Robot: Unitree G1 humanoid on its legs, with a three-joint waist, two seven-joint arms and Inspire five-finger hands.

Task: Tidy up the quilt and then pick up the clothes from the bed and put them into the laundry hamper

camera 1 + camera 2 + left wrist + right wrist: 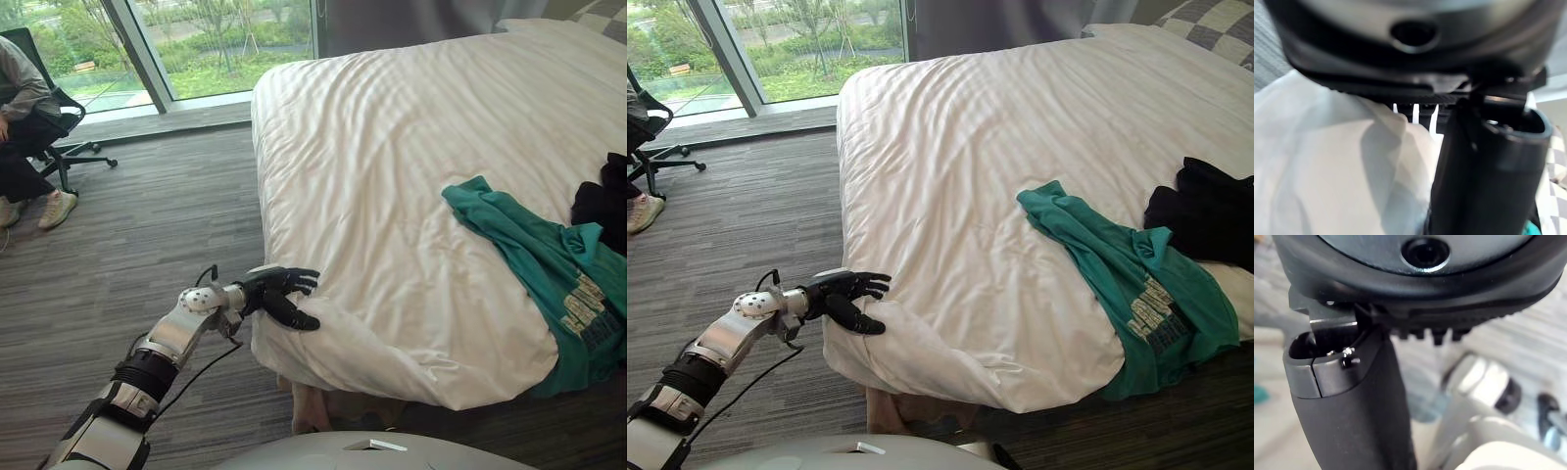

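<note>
Quilt [411, 186] - white, soft, faint woven stripes, wrinkled; near-left corner bunched, drooping over bed [312, 409].
Left hand [277, 294] at that corner: fingers [299, 280] straight, thumb apart, lying on fold, nothing pinched.
Likely best: pinch fold firmly, pull low and outward, flatten creases.
Teal T-shirt [534, 264] limp, crumpled, near right on quilt; black garment [1205, 211] just beside.
Right hand [1352, 396] idle.

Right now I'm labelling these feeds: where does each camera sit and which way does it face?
Left eye view: on the head, looking down ahead; left arm, left hand on the white quilt.
Right eye view: same head, alongside; shares that hand, quilt and teal shirt.
Left wrist view: left wrist, along the hand onto the quilt.
Right wrist view: right wrist, along the right hand, floor beyond.
</note>
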